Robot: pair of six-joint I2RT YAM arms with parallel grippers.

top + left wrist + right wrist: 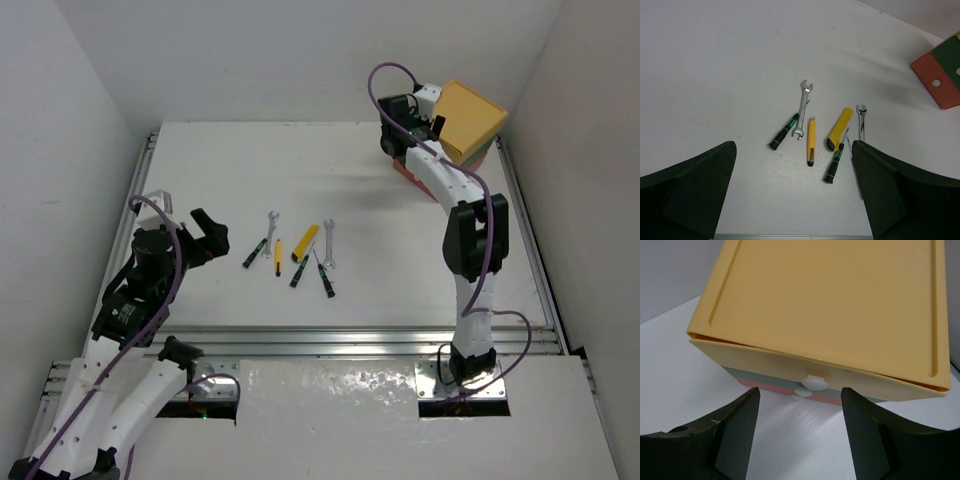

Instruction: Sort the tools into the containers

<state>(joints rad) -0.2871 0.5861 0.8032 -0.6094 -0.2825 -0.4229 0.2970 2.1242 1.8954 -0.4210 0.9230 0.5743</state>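
Seven tools lie in a loose row mid-table: a silver wrench (272, 225), a black-green screwdriver (254, 252), a thin yellow-black cutter (278, 256), a yellow cutter (305, 242), a second wrench (329, 243) and two more black-green screwdrivers (300, 272) (325, 278). My left gripper (205, 235) is open and empty just left of them, and they show ahead of it in the left wrist view (811, 142). The yellow, green and red drawer stack (468, 122) stands at the far right. My right gripper (800, 391) is open in front of the yellow drawer's white knob (815, 382), not touching it.
The table has a metal rail along its near edge (350, 340) and white walls on three sides. The drawer stack sits close to the right wall. The green (740, 372) and red (770, 385) drawers show below the yellow one, each with a knob.
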